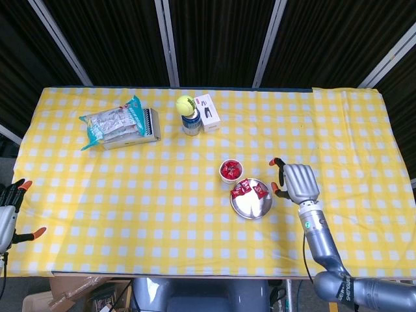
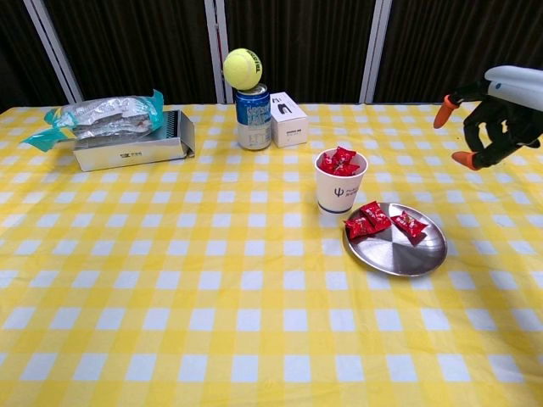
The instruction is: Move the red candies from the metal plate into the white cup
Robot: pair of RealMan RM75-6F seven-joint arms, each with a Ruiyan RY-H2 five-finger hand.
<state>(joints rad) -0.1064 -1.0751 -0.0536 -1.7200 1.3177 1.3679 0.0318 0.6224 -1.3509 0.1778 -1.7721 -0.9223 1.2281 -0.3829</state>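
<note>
Several red candies (image 2: 376, 219) in shiny crinkled wrappers lie on the metal plate (image 2: 405, 254), bunched along its upper-left rim, centre-right in the chest view. Plate is round, shallow, polished steel, mostly bare. Touching or just beside its upper-left edge stands the white cup (image 2: 338, 192), a tapered paper cup with a small dark logo, heaped with more red wrapped candies that poke above its rim. In the head view, cup (image 1: 231, 171) sits just above-left of plate (image 1: 252, 205).

Right hand (image 2: 496, 110) hangs in the air at the far right edge of the chest view, well apart from plate and cup; fingers (image 2: 445, 112) loosely curled and spread with orange tips, holding nothing. Head view shows it (image 1: 298, 182) right of the plate, grey arm running to the bottom edge.

Left hand (image 1: 8, 214) sits at the lower-left edge of the head view, reaching over the table's side, orange-tipped fingers apart, nothing in it.

Tablecloth (image 2: 170, 280) is yellow-and-white check, slightly wrinkled. Upper centre: blue can (image 2: 253, 117) with a tennis ball (image 2: 243, 68) resting on top, and a small white box (image 2: 288, 119) just to its right. Upper left: open metal tin (image 2: 131, 147) with a silvery teal-edged foil bag (image 2: 102, 112) lying on it.
</note>
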